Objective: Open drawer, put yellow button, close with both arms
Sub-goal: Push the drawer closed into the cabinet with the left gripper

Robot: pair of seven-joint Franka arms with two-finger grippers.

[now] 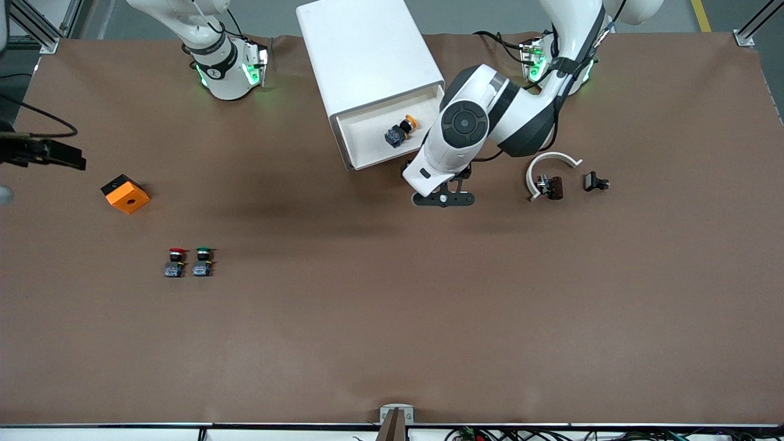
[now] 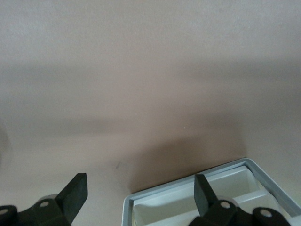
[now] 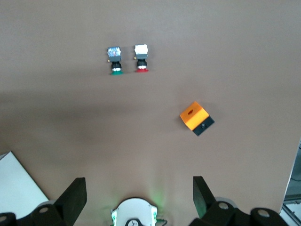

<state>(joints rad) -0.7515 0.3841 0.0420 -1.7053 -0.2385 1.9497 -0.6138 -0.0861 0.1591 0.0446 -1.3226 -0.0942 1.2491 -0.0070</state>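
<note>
Two white jointed arms, bases along one table edge. Left arm folded forward and down, elbow bent sharply, wrist angled toward the tabletop. Left gripper (image 1: 443, 197) hanging well above bare table at the drawer's (image 1: 392, 131) open front corner, black fingers (image 2: 75, 192) spread wide, nothing between them. Right arm waiting, raised and held high over the table; right gripper (image 3: 136, 197) pointing straight down, fingers (image 3: 74, 197) likewise parted and empty.
</note>
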